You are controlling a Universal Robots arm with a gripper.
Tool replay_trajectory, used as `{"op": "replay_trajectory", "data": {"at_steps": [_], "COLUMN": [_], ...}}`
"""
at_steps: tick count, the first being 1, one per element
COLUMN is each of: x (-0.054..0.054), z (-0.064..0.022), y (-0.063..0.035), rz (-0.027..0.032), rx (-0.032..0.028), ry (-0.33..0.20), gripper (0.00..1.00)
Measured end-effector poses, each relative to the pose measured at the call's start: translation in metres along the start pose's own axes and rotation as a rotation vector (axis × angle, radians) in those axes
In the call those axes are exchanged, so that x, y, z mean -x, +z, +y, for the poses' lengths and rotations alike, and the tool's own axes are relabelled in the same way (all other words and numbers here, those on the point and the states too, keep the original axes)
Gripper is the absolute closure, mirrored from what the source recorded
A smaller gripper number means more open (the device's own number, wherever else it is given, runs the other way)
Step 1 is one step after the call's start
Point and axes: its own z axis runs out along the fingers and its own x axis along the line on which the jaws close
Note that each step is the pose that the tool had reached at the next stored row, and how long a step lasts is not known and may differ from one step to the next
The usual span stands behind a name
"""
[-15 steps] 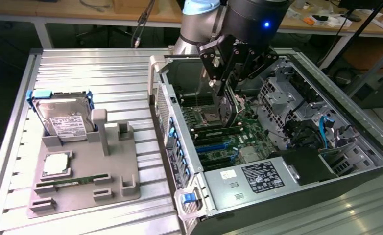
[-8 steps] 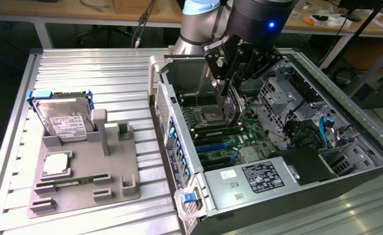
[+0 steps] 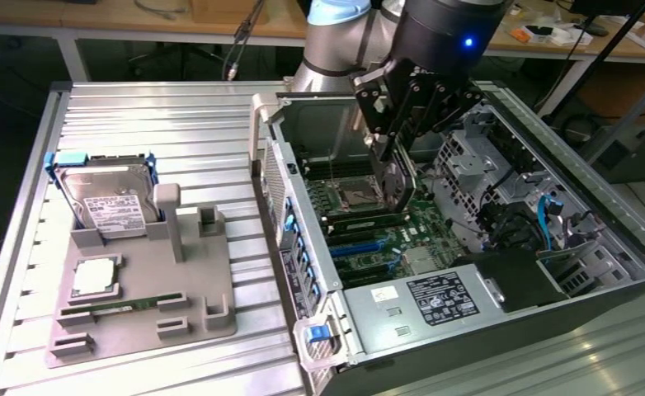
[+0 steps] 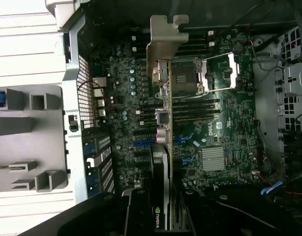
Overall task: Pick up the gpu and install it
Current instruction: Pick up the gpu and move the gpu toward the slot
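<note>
Jaws part-closed on the gpu (image 4: 162, 128), hanging edge-on below them inside the case (image 3: 284, 177), bracket (image 4: 166, 39) leading, seemingly clear of the motherboard (image 4: 225, 123).

Dark gpu (image 4: 164, 123) with silver bracket (image 4: 166, 42); dark green motherboard (image 4: 229, 118); silver hard drive (image 3: 108, 202), white label (image 3: 115, 214); grey ribbed bench (image 3: 168, 115).

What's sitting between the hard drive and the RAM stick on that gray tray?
A square silver processor chip lies flat on the gray tray between the hard drive and the RAM stick, in the exterior view.
</note>
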Motion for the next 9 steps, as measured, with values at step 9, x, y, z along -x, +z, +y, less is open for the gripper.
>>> {"op": "replay_trajectory", "data": {"at_steps": [9], "x": [0.014], "z": [0.0011], "y": [0.0004], "rz": [0.0000], "rx": [0.0000], "ry": [0.000], "gripper": [0.73]}}
